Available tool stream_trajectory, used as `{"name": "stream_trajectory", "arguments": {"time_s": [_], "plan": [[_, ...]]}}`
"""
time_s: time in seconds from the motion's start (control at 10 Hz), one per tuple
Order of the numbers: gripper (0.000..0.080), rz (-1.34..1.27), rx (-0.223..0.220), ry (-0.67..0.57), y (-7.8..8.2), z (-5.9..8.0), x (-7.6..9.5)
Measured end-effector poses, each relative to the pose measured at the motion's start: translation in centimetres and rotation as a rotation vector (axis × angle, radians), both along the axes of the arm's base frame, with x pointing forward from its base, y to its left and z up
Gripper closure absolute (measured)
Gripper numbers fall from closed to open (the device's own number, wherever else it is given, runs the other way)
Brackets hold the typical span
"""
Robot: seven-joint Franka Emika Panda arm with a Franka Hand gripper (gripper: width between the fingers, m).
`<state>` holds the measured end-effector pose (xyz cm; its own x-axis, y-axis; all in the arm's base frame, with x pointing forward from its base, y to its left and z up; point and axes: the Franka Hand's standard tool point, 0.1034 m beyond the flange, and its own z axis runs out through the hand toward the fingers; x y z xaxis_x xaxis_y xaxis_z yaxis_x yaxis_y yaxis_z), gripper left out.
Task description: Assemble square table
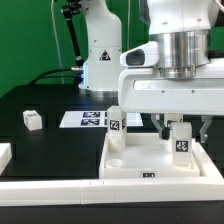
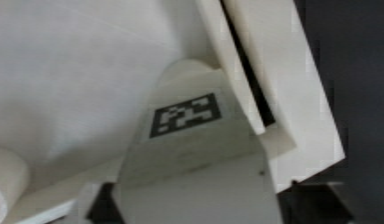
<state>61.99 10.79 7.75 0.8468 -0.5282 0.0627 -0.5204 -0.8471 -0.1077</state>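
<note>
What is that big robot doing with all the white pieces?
A robot arm is putting a table together. Its gripper is down over the white tabletop, closing around a tagged leg standing near one corner. A second leg stands upright at a different corner. One more small white block lies on the black table.

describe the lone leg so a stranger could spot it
Find the large white square slab. Toward the exterior view's left, beside the marker board, a small white leg sits on the black table. Unlike the legs on the slab, it stands alone.
</note>
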Motion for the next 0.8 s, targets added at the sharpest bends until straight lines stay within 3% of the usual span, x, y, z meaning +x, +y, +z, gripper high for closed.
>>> {"name": "stream_trajectory", "arguments": {"time_s": [0.1, 0.5, 0.7, 0.8], "plan": [[0.051, -0.085, 0.009, 0.006, 0.01, -0.04, -0.02], [0.051, -0.355, 0.037, 0.032, -0.17, -0.2, 0.05], [0.051, -0.728, 0.101, 0.093, -0.45, -0.15, -0.12], [0.0509, -0.946, 0.163, 0.129, -0.44, -0.06, -0.14]]}}
